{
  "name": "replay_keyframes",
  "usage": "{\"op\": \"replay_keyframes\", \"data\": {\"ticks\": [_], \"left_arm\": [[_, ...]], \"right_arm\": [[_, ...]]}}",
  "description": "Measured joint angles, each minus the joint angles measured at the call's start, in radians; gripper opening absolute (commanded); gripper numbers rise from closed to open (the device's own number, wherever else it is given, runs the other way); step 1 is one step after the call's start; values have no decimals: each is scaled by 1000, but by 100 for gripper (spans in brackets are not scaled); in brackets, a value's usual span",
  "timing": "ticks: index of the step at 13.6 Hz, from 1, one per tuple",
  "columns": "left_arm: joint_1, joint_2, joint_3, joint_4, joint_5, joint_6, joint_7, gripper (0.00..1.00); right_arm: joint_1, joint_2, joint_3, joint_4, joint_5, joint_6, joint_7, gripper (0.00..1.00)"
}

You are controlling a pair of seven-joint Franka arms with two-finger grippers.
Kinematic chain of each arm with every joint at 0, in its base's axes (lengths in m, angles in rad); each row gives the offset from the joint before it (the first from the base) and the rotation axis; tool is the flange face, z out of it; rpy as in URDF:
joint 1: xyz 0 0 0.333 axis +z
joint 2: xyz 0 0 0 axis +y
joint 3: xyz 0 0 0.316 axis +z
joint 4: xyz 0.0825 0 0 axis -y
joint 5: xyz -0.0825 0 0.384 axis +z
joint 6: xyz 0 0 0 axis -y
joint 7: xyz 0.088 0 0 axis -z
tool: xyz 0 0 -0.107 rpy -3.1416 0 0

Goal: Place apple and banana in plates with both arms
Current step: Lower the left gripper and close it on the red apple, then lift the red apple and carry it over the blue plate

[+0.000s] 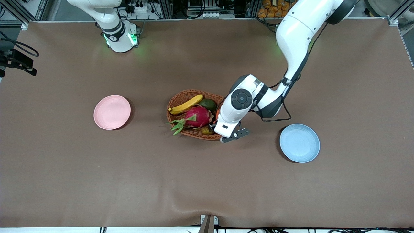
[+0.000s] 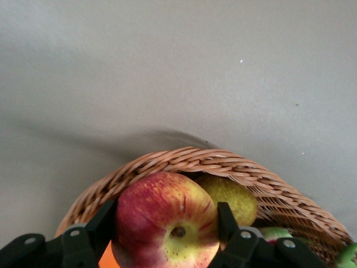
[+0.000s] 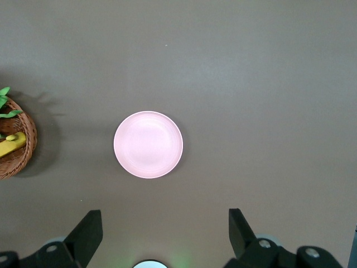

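Observation:
The apple, red with yellow patches, is being lifted out of the brown woven basket. My left gripper is shut on it, one black finger pressed on each side. In the front view the left arm's hand covers the apple. The banana rests in the basket, along the rim nearer the robots' bases. My right gripper hangs open and empty high over the table, with the pink plate below it. The blue plate sits toward the left arm's end, the pink plate toward the right arm's end.
The basket also holds a magenta dragon fruit, a green fruit and a yellow-green fruit. An orange fruit shows under the apple. Brown cloth covers the whole table.

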Motion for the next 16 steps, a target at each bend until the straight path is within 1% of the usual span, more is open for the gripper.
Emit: {"op": "replay_keyframes", "data": {"ticks": [2,7,12,16], "left_arm": [[28,-45,3,4,0,-38,0,0],[151,-149,1,4,0,-171,17,0],[241,-177,2,-8,0,-234,29,0],[333,-177,2,-51,0,-238,130,0]], "right_arm": [[0,0,0,0,0,0,0,100],[-1,0,0,0,0,0,0,100],[-2,0,0,0,0,-1,0,100],[-2,1,0,0,0,-2,0,100]]}}
